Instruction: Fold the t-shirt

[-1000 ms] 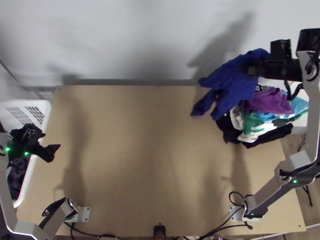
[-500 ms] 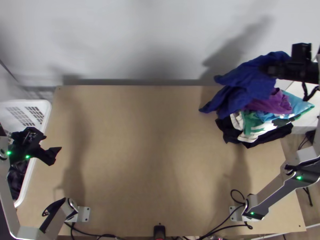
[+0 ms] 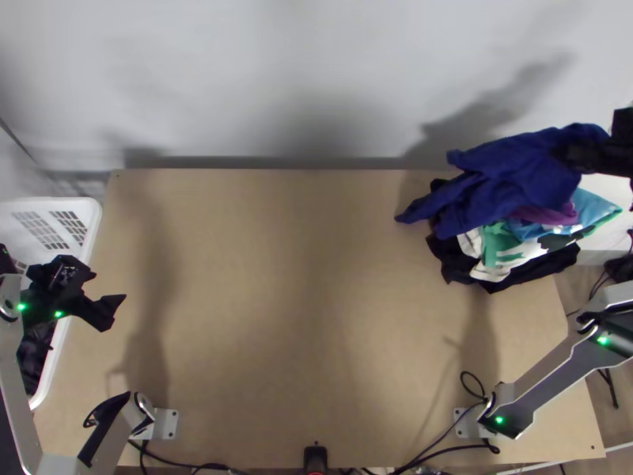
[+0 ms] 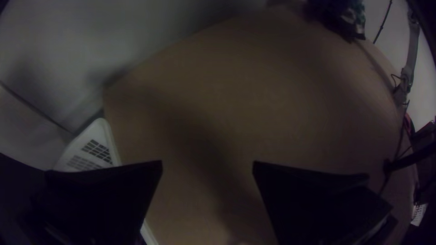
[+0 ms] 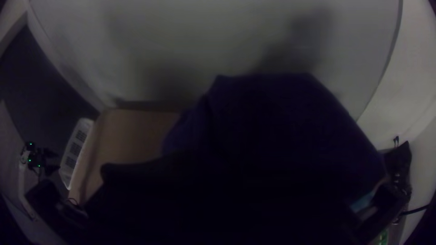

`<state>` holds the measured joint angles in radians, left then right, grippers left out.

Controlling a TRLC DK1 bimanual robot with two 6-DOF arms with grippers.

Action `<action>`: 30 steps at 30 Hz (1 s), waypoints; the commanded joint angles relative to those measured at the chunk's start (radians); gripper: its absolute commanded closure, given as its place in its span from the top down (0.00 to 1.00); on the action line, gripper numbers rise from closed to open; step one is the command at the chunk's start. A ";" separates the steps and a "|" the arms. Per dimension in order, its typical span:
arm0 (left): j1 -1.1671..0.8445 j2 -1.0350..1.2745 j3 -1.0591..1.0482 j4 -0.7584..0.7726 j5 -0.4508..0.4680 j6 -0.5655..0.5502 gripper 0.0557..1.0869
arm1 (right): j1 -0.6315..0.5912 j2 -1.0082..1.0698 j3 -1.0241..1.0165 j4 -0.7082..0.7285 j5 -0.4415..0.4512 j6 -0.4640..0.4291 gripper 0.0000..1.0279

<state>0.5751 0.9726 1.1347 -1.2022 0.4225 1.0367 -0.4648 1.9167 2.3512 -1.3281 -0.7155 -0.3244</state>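
We find the royal-blue cloth t-shirt (image 3: 514,182) at the far right of the light wooden table (image 3: 301,277), bunched and hanging in loose folds from the right arm's black two-fingered gripper (image 3: 589,154). The jaws of this unit are clamped on an upper part of the garment; we cannot tell which part. A narrow, sleeve-like end points toward the middle of the table. In the right wrist view, we see the garment as a broad dark mass in front of the camera.

Directly below the t-shirt sits a heap of mixed garments, at the table's far right corner. We identify a purple cloth (image 3: 546,215), a light blue cloth (image 3: 593,207), a green-and-white printed cloth (image 3: 502,245) and a black cloth (image 3: 457,265). The t-shirt overlaps the far side of the heap; how much of its weight rests there, we cannot tell.

The left arm's black two-fingered gripper (image 3: 109,307) is positioned over the left edge of the table. Its jaws stand wide apart — in the left wrist view we note bare wood between the two fingers (image 4: 109,181). Beneath this arm, at the table's left edge, we locate the white plastic basket with slotted walls (image 3: 96,223); dark cloth (image 3: 33,356) lies inside it.
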 commanded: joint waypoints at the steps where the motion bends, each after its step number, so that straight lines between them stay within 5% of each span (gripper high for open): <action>1: -0.012 -0.011 -0.012 0.000 -0.005 -0.006 0.94 | -0.103 0.085 -0.013 -0.094 -0.006 -0.104 0.03; 10: -0.043 -0.020 -0.019 0.000 -0.008 -0.026 0.94 | -0.218 0.226 -0.038 -0.226 -0.052 -0.222 0.03; 18: -0.063 -0.022 -0.015 0.001 -0.013 -0.044 0.94 | -0.258 0.297 -0.095 -0.244 -0.062 -0.225 0.03; 22: -0.069 -0.022 -0.009 0.001 -0.013 -0.053 0.94 | -0.252 0.294 -0.078 -0.244 -0.065 -0.229 0.32; 26: -0.072 -0.022 -0.001 0.003 -0.021 -0.063 0.94 | -0.244 0.271 -0.061 -0.244 -0.065 -0.229 0.91; 30: -0.070 -0.025 0.000 0.004 -0.027 -0.064 0.94 | -0.239 0.231 -0.043 -0.244 -0.064 -0.229 0.97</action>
<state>0.5079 0.9504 1.1286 -1.2018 0.4061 0.9798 -0.7082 2.1849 2.2879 -1.5726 -0.7788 -0.5510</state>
